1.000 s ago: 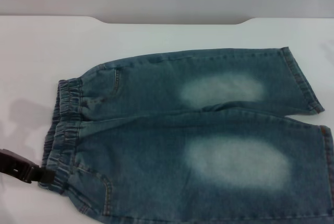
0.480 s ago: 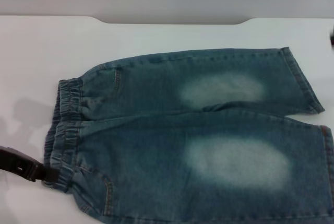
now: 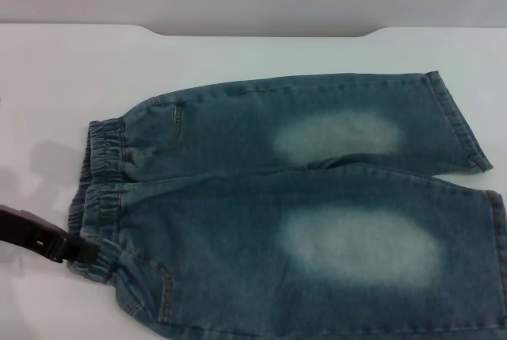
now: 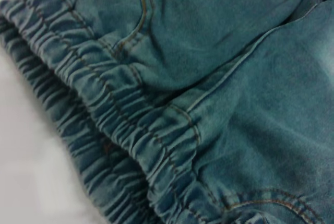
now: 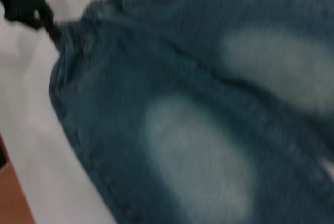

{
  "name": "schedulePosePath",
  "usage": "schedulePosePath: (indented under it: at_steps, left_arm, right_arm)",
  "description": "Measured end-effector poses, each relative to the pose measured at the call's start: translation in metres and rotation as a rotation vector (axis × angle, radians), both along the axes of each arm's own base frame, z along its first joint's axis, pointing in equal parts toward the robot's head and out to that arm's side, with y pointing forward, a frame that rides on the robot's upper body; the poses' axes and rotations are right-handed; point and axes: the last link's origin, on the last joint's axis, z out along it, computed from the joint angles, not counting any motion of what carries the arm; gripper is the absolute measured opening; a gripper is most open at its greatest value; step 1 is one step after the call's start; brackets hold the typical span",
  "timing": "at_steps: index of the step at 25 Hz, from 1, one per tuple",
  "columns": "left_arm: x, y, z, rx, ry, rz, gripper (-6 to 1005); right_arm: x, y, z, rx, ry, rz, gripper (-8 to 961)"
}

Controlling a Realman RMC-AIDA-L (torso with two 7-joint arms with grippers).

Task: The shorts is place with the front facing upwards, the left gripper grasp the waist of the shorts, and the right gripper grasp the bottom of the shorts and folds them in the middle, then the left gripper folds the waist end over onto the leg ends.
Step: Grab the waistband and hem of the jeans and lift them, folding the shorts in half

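Note:
The blue denim shorts (image 3: 317,205) lie flat, front up, with two pale faded patches. The gathered waist of the shorts (image 3: 99,189) is at the left. The bottom of the shorts, two straight leg hems (image 3: 459,122), is at the right, and the nearer hem runs off the picture. My left gripper (image 3: 83,251) sits at the near corner of the waist, touching the puckered band, which is bunched there. The left wrist view is filled by the waist (image 4: 104,109) and a pocket seam. The right wrist view looks down on the shorts (image 5: 198,145) and the left gripper (image 5: 49,23). My right gripper is out of view.
The shorts lie on a white table (image 3: 47,78), whose far edge (image 3: 261,32) has a shallow notch against a grey wall. In the right wrist view the table's side edge shows with brown floor (image 5: 10,198) beyond it.
My left gripper has moved only a little at the waist's near corner. A dark shape seen at the right edge half a second ago is gone.

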Motion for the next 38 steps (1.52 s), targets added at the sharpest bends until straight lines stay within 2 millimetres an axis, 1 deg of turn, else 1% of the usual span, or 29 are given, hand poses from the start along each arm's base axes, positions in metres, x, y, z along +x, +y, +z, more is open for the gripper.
schedulePosePath:
  at_steps: [4, 8, 12, 16, 31, 38]
  left_arm:
    - [0.005, 0.004, 0.000, -0.002, 0.000, -0.015, 44]
    - [0.007, 0.006, 0.000, -0.003, -0.001, -0.020, 44]
    - [0.009, 0.008, -0.001, -0.004, -0.002, -0.020, 44]
    - [0.010, 0.008, -0.001, -0.005, -0.002, -0.019, 44]
    - [0.010, 0.007, -0.003, -0.007, -0.008, -0.012, 45]
    - [0.012, 0.008, -0.003, -0.008, -0.009, -0.015, 45]
  right_arm:
    - [0.009, -0.008, -0.018, -0.072, -0.040, -0.005, 318]
    - [0.022, -0.011, -0.041, -0.127, -0.081, -0.036, 318]
    - [0.031, -0.015, -0.054, -0.170, -0.142, -0.045, 317]
    - [0.034, -0.019, -0.059, -0.199, -0.183, -0.043, 317]
    - [0.047, -0.032, -0.061, -0.280, -0.248, -0.044, 316]
    - [0.049, -0.036, -0.070, -0.308, -0.265, -0.042, 315]
